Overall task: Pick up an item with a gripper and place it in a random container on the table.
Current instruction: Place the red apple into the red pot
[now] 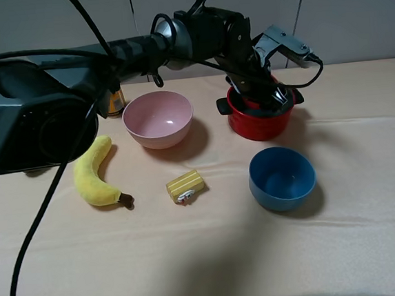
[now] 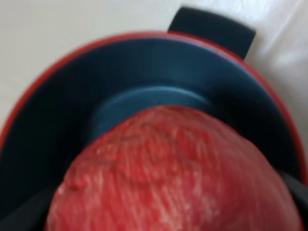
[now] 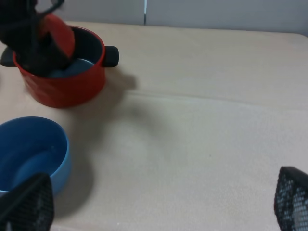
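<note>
left wrist view: left tool [image 1: 265,95] clamps the apple [image 2: 173,178], red pot [image 2: 53,125] just below (right tool [image 3: 159,202] spread wide)

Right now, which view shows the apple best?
Left wrist: the apple fills the frame, over the pot. Right wrist shows only part of it; exterior high hides it behind the left tool.

Soft, fairly bright light from above, approx. 10 o'clock. High view is sharp; shadows fall toward 4 o'clock off pink bowl [image 1: 158,120], blue bowl [image 1: 282,179] and pot [image 1: 258,125]. Dark band on table [image 1: 372,243] at 6 o'clock. Left wrist view v. blurred: apple [image 2: 173,173] too close, out of focus, pot rim soft. Right wrist view mostly sharp, w/ soft shadows beside pot.
</note>
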### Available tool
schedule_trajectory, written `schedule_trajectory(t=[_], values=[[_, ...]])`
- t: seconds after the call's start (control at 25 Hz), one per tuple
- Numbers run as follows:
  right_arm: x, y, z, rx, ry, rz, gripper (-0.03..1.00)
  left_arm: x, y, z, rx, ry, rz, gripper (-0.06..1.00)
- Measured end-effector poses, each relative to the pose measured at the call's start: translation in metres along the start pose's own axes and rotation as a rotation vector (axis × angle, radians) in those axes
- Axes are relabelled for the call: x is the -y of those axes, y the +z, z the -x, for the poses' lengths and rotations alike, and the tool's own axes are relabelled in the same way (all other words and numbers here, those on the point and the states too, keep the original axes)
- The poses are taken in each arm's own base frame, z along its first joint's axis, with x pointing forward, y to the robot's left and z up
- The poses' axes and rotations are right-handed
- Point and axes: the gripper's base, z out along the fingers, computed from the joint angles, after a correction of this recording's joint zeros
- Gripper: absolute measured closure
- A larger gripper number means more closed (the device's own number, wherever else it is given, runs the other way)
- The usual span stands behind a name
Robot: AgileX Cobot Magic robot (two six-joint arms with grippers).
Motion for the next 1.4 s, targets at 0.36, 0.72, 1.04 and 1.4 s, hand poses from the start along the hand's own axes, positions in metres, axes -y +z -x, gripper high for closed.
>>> schedule_trajectory(t=[0.36,0.72,1.04,1.4], values=[[0.000,0.000,0.000,0.000,0.000,0.000,0.27,0.000,0.003,-0.001,-0.002,0.006,0.005,-0.04],[0.000,0.000,0.000,0.000,0.000,0.000,0.27,0.000,0.003,-0.001,-0.002,0.006,0.005,-0.05],[0.000,0.000,0.000,0.000,0.000,0.000,0.27,0.000,0.003,-0.002,-0.013,0.006,0.002,-0.05],[0.000,0.000,0.000,0.000,0.000,0.000,0.27,0.001,-0.030,-0.002,-0.153,0.007,-0.037,-0.05]])
